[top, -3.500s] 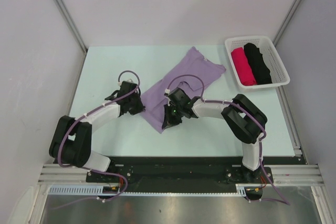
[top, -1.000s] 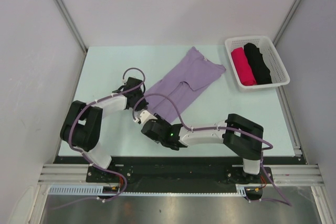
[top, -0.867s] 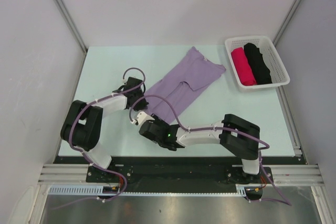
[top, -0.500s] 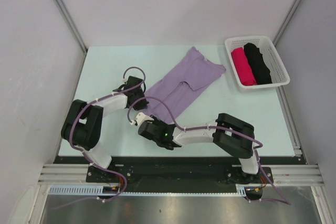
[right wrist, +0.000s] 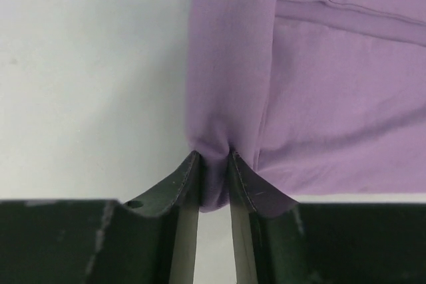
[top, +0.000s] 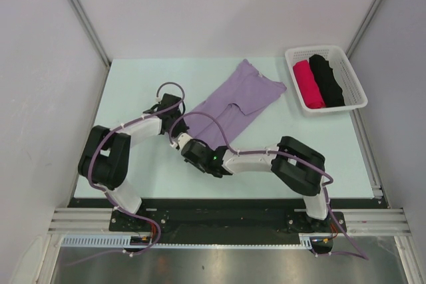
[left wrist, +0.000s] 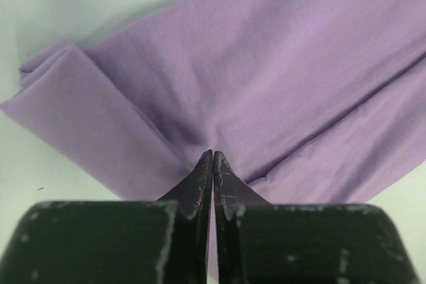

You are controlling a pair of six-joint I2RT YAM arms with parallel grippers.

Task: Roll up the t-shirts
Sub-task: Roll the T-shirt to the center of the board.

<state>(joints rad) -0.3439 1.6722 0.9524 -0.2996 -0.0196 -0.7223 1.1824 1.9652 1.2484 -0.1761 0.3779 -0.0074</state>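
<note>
Nothing of the lavender t-shirt (top: 233, 101) is rolled yet, as far as I can see. It lies flat on the desk (top: 133, 84), folded lengthwise into a long strip. The strip runs slantwise from the near middle toward the far right corner, where its sleeve end stops short of the basket (top: 355, 76). That folding looks like the prep work done.

Both arms are at the strip's near end. The left fingers (left wrist: 212, 161) are pressed together at the strip's left edge, with the cloth puckering in toward their tips, so they seem to have a thin pinch of it. The right fingers (right wrist: 213, 159) stand only slightly apart at the near corner. A bunched fold of the t-shirt fills the gap between them, so I take that as a grip too.

In the basket sit a pink roll (top: 308, 84) and a black roll (top: 327, 79) side by side, which I'd guess are shirts already finished.

What is left, to my eye, is the whole roll itself, from this near end up toward the sleeves. After that it likely joins the others.
</note>
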